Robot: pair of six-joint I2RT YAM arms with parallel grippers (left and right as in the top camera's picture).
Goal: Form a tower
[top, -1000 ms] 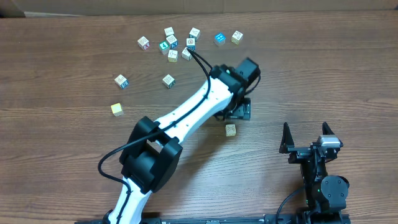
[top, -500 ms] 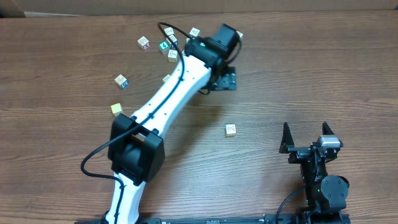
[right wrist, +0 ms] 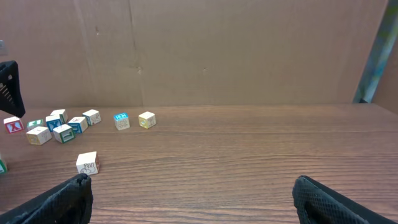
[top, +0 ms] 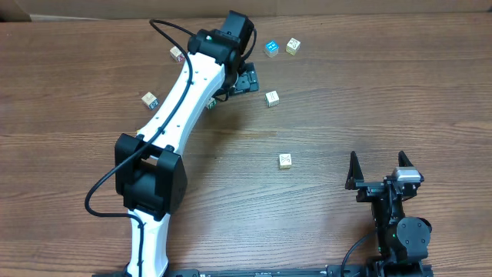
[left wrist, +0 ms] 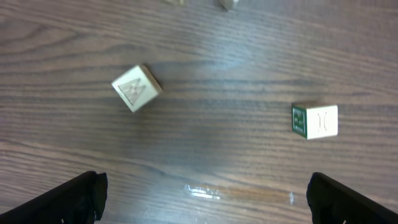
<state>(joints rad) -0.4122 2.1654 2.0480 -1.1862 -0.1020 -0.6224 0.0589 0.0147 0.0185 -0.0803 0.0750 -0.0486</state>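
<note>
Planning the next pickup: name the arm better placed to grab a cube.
Left, probably. The left claw, open, hangs beside a small pale wooden picture cube; the right claw, also open, sits parked far from every cube.

table (top: 400, 100): brown wood grain | back wall (right wrist: 249, 50): brown cardboard, vertical seam | light: even

I see a wooden table (top: 400, 92) with loose picture cubes lying on it: a blue cube (top: 270, 48) just beside a yellowish cube (top: 293, 45) at the far edge, a pale cube (top: 271, 98) nearer me, and a blue-sided cube (top: 149, 100) out on the left. A cream-topped cube (top: 285, 160) sits alone mid-table, well apart from the rest; from above I cannot tell whether others lie under it.
</note>
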